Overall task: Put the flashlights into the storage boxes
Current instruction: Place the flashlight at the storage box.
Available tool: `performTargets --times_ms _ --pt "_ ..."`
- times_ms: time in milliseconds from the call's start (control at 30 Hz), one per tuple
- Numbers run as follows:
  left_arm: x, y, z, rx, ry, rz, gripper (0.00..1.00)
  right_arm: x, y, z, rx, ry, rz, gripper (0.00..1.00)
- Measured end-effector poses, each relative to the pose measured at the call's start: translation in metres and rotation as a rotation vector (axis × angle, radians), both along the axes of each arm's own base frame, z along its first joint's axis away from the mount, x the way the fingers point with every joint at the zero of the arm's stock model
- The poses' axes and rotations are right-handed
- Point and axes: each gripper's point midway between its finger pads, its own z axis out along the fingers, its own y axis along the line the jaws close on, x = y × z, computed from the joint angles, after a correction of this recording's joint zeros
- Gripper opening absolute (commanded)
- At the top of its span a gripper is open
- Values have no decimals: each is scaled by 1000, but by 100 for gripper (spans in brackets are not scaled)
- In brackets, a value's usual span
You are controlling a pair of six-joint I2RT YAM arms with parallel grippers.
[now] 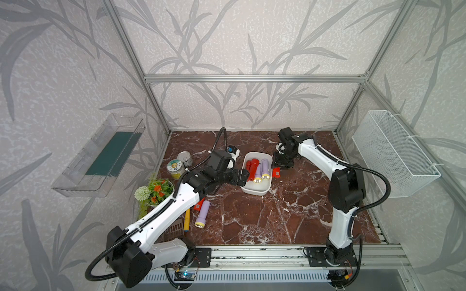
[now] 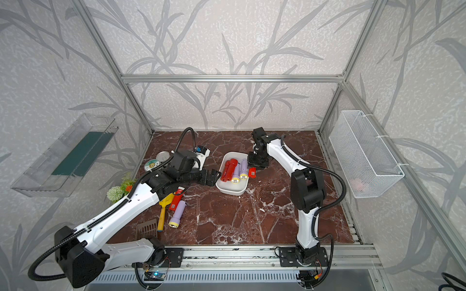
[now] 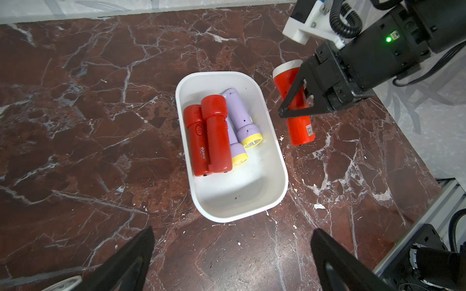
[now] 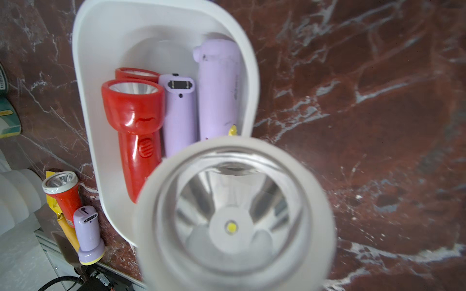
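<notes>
Your right gripper (image 3: 294,110) pinches red flashlight (image 3: 301,128), just beside white tub (image 3: 278,161); your left gripper (image 3: 232,254) spread wide, empty, near tub; red pair (image 3: 214,136) and lavender pair (image 3: 242,118) lie inside; loose lavender flashlight (image 1: 203,214) on table (image 1: 252,216).

Held flashlight (image 4: 234,221): head blurred, cut off at the picture's edge, body hidden behind it.
Left gripper (image 3: 232,229): fingers (image 3: 131,262) cut off at the edge.
Table flashlight (image 1: 198,206): in plain view beside left arm (image 1: 161,214).
Sticker (image 3: 309,129): print too small to read.

Tallied: four red flashlights (image 3: 216,133), three lavender flashlights (image 3: 239,110), one white tub (image 3: 239,194), two round tins (image 1: 184,158), one spatula (image 2: 161,219), one potted plant (image 1: 158,189).
</notes>
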Motion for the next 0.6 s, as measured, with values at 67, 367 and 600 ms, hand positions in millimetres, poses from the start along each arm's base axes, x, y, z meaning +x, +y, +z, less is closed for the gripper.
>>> performTargets --times_ms 67,367,600 --pt "-2 7 -1 1 1 14 99 3 12 -2 2 5 19 37" --pt "-7 31 0 1 0 66 99 12 43 -20 6 38 52 37" --pt "-8 37 1 4 3 78 99 13 45 -43 -14 83 48 38"
